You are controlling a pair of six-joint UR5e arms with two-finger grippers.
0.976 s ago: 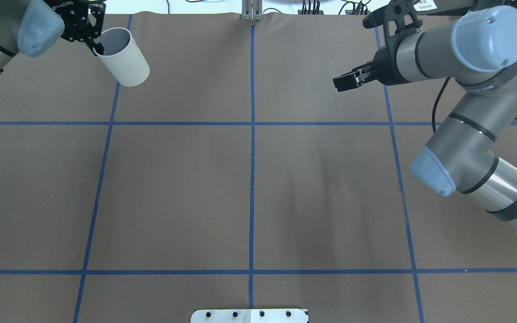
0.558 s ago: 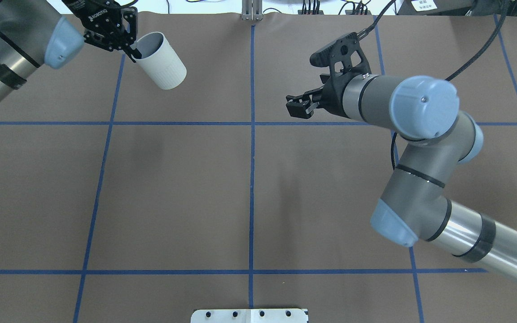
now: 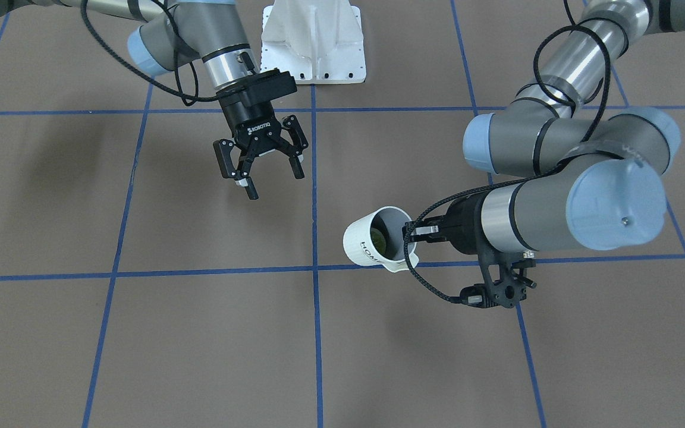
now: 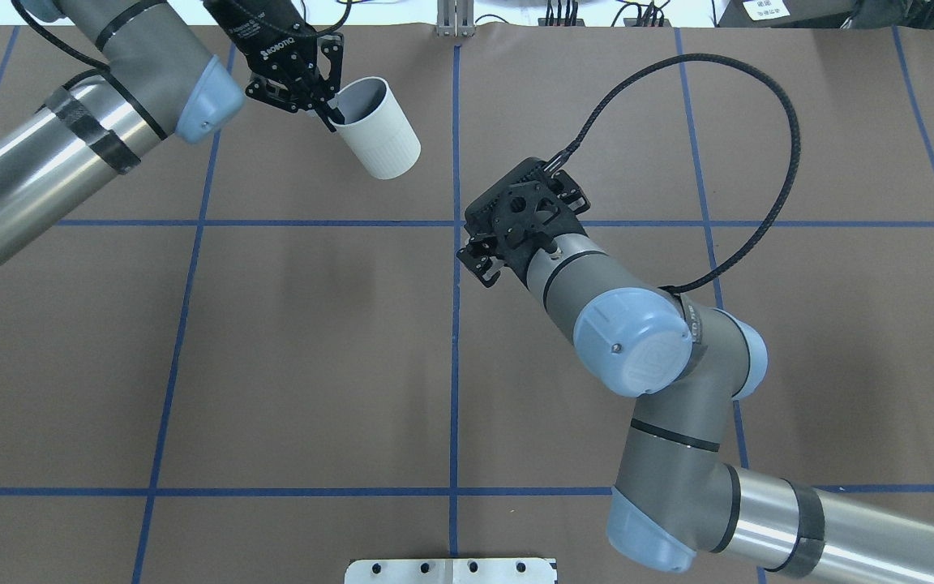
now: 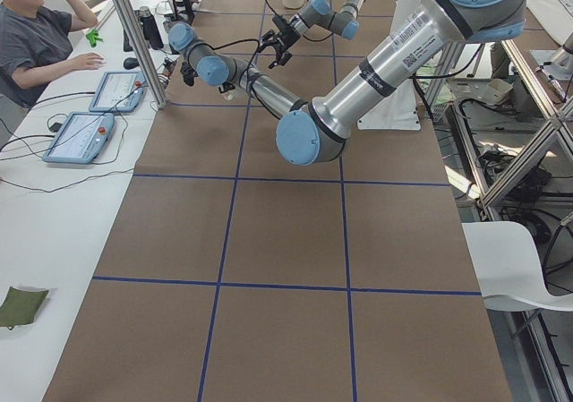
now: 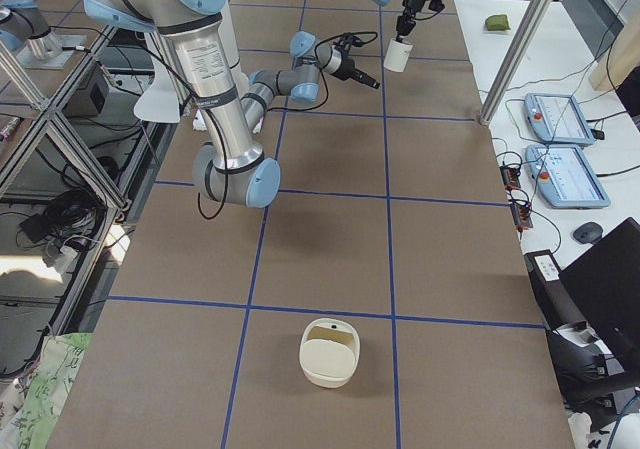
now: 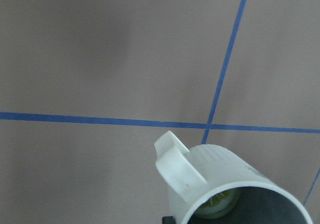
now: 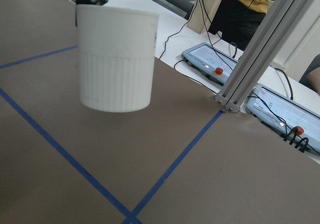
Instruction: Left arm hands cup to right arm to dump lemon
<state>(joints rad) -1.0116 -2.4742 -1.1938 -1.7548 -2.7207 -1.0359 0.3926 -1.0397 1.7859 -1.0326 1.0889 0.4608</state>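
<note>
Left of the centre blue tape line (image 4: 455, 365), the left gripper (image 4: 327, 113) is clamped on the rim of the white cup (image 4: 379, 142), held tilted in the air with the lemon (image 3: 378, 239) inside. Just right of that line, the right gripper (image 3: 270, 180) hangs with jaws spread wide and empty, apart from the cup

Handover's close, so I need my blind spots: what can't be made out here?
Overhead: lemon, hidden inside the cup; right gripper, fingers under its own wrist.
Left wrist: left gripper, nearly all cut off by the bottom edge.
Right wrist: handle, behind the cup's body.
Side views: both grippers too small.
</note>
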